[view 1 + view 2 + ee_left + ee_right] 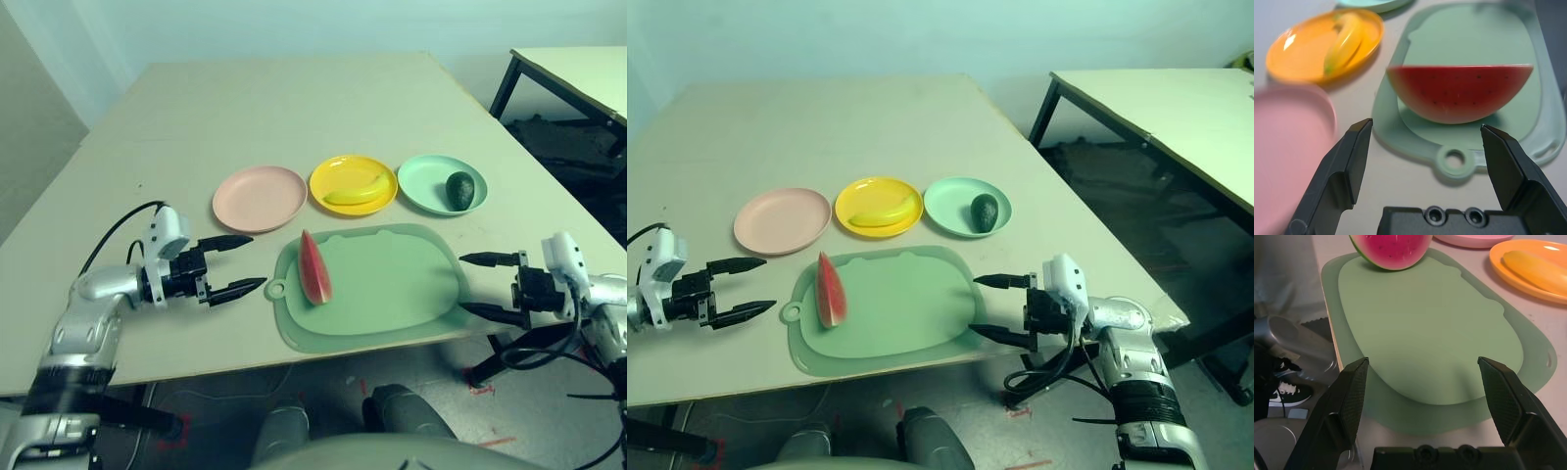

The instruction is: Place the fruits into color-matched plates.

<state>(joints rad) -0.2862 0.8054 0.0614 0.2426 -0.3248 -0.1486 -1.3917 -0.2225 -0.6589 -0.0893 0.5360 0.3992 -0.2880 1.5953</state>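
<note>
Where our head cameras look down on the table [147,127], we see three plates in a row beyond the green cutting mat [392,294]. The pink plate [260,198] on the left holds nothing, the yellow plate [353,183] in the middle holds the banana [355,189], and the mint green plate [442,183] on the right holds the avocado [460,189]. The watermelon wedge [313,268] stands on its rind on the left part of the mat, red face up. Our left gripper [243,262] hovers just left of the mat's small ring handle, its two black fingers spread wide with nothing between them. Our right gripper [478,285] hangs at the mat's right edge, fingers equally wide apart and empty.

From the left wrist, we look between our parted fingers [1347,161] straight at the watermelon wedge [1459,93], which sits on the mat [1474,39] just behind the ring handle. The yellow plate [1298,58] with the banana [1344,41] lies beyond, and the pink plate [1288,132] is near one finger.

From the right wrist, our open fingers [1349,396] frame the bare mat [1425,333]. The wedge [1391,249] rests at its far end, with the banana [1537,269] on its yellow plate [1508,269] off to one side.
</note>
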